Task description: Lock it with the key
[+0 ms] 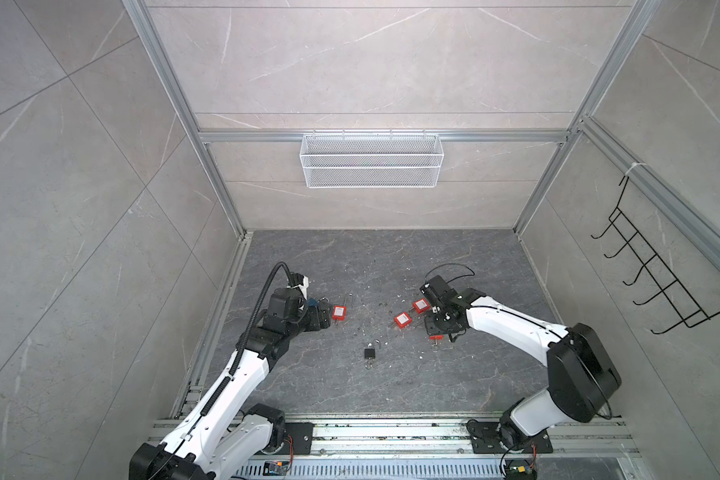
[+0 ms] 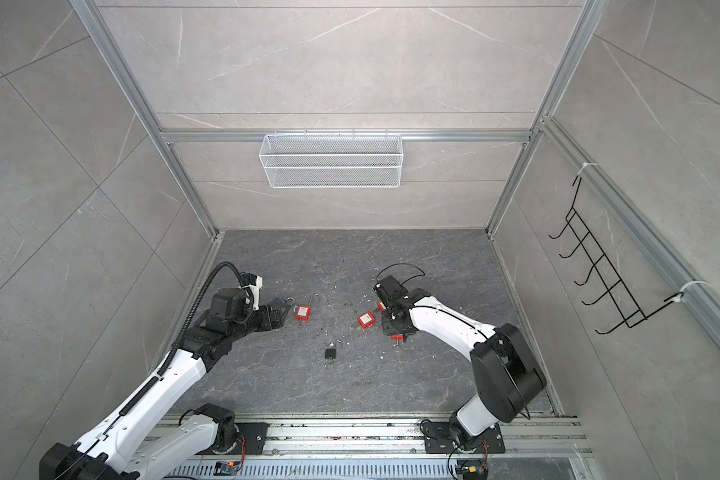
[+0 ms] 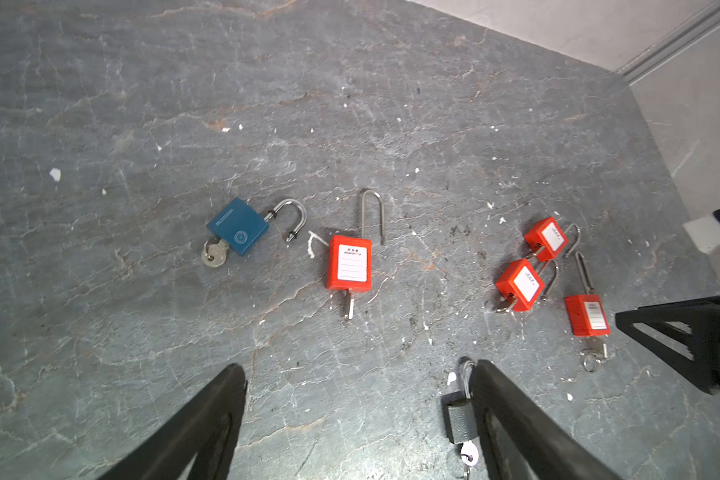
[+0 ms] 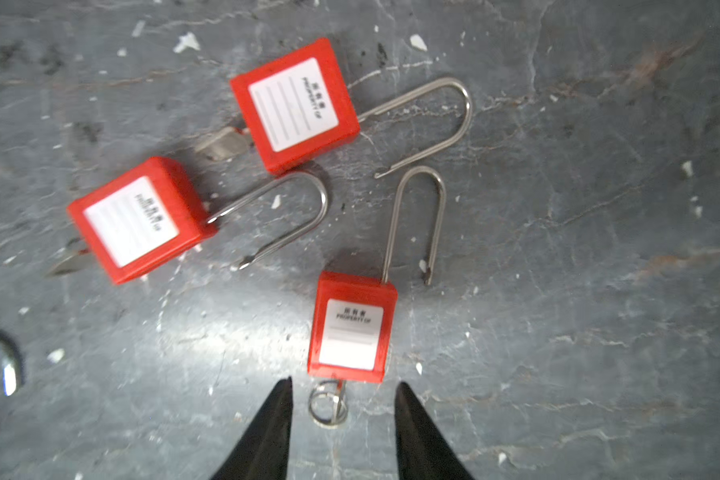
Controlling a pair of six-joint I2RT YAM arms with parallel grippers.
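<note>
- Grey veined stone forms the desk [image 1: 391, 266] of a tiled, aluminium-framed cell, flecked with white crumbs.
- On its right side lies the red padlock [image 4: 352, 328], flat and label up. One leg of its shackle [image 4: 394, 228] stands free of the body, so the lock is open and the job looks not yet done.
- Its key sits in the bottom keyway, mostly hidden, with the key ring [image 4: 328, 404] trailing out onto the stone.
- The right pincer [image 4: 344, 384] hovers low over that end. Its jaws are parted, one tip on each side of the ring, and neither appears to touch it. They seem lined up for a pinch on the key.
- Just beside lie a second red padlock [image 4: 142, 220] and a third red padlock [image 4: 294, 104], also open with keys in. They are close enough that a stray sweep could knock them.
- Well apart to the left lie a fourth red padlock [image 3: 348, 262] and a blue padlock [image 3: 238, 226], both open and keyed.
- Facing them, the left pincer [image 3: 358, 365] is spread wide and empty, apparently held in reserve to steady a lock body.
- A black padlock [image 1: 370, 353] lies alone near the front middle.
- A wire basket [image 1: 371, 160] on the back rail and a hook rack [image 1: 657, 270] on the right wall hang bare.
</note>
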